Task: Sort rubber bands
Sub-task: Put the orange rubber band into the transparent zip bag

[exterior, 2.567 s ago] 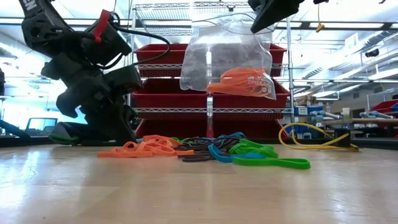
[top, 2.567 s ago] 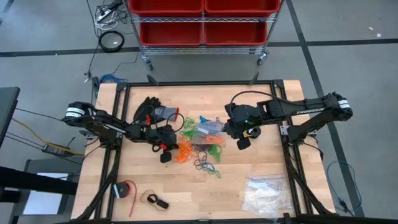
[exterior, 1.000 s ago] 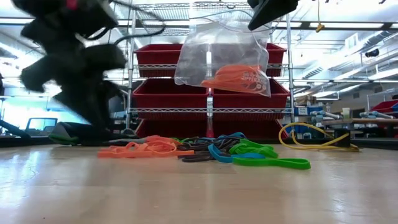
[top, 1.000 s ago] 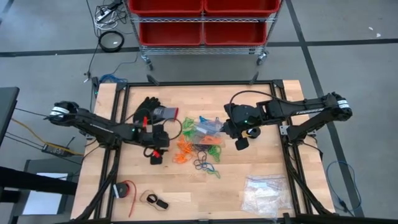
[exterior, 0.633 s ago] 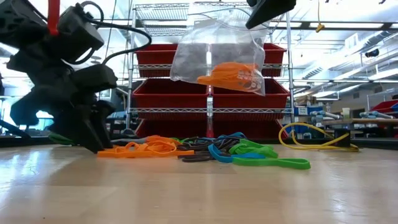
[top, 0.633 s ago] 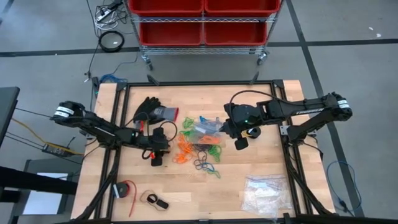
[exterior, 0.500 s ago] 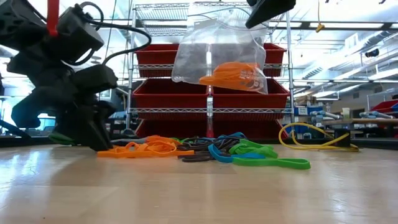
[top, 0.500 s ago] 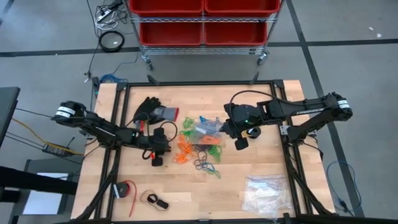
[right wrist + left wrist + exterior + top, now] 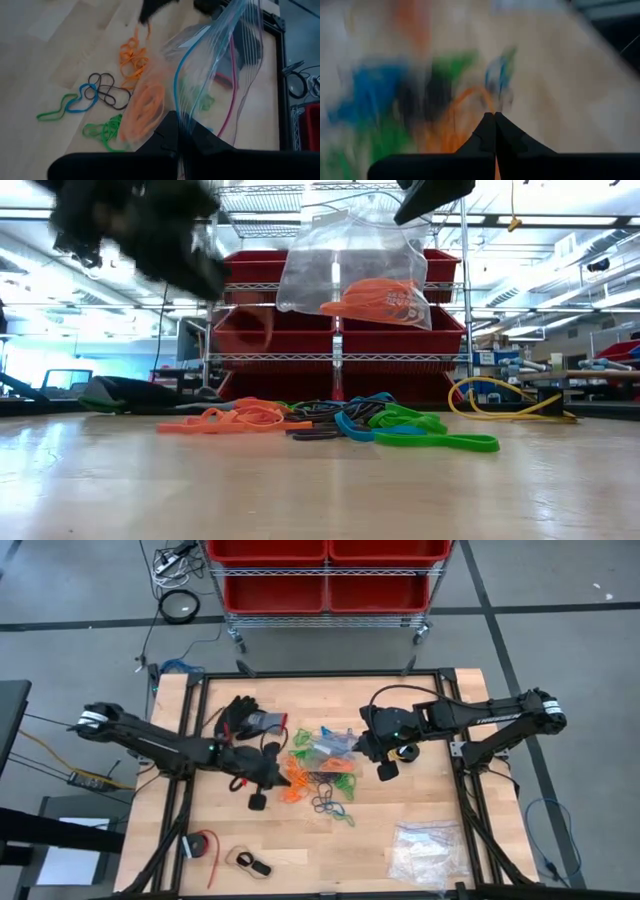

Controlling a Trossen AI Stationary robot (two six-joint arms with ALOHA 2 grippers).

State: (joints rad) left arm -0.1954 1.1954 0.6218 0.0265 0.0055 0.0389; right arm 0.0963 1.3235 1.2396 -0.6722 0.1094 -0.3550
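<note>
- High view: left hand [image 9: 283,778] is raised over the orange edge of the rubber bands [image 9: 322,780] heaped mid-worktop [image 9: 420,800]; right hand [image 9: 362,747] hangs beside the heap, above it.
- Low view: bands lie in a flat pile on the wood; red bins [image 9: 400,330] fill a shelf behind; a clear bag [image 9: 352,275] with orange bands inside dangles above.
- Left wrist view: fingers [image 9: 487,135] pressed together, an orange band between them.
- Right wrist view: fingers pinching the bag's top edge.

You see a pale, smooth, matt wooden table [image 9: 420,800], a glossy clear plastic bag [image 9: 350,270], and matt coloured rubber bands [image 9: 330,422].
</note>
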